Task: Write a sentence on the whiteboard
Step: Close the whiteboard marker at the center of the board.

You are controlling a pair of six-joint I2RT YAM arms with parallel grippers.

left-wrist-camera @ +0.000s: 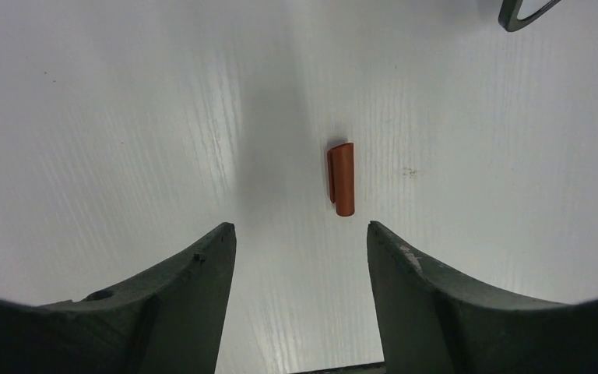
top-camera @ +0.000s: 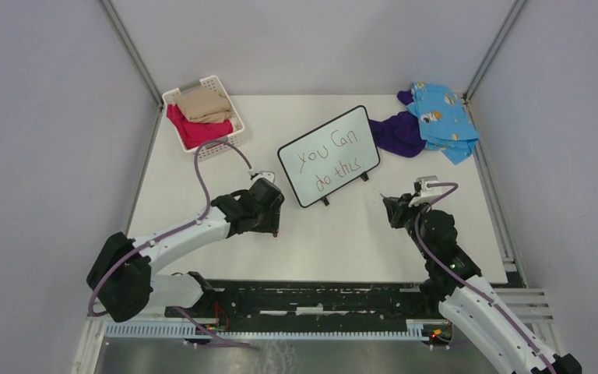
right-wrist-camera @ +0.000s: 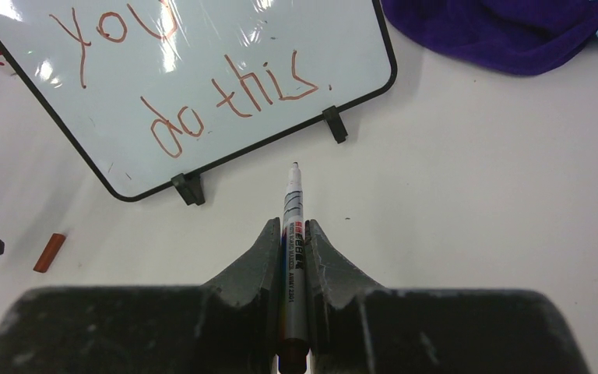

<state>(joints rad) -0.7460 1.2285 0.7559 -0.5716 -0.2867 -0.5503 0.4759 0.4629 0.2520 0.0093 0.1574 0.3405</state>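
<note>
Plain grey walls (top-camera: 47, 117); metal corner posts (top-camera: 131, 54); white tabletop (top-camera: 342, 241)

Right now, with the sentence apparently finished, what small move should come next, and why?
Probably lower the left gripper onto the orange cap and close on it. The sentence looks complete on the whiteboard, the right gripper holds the marker uncapped, and the cap lies loose on the table just ahead of the left gripper's open jaws.
</note>
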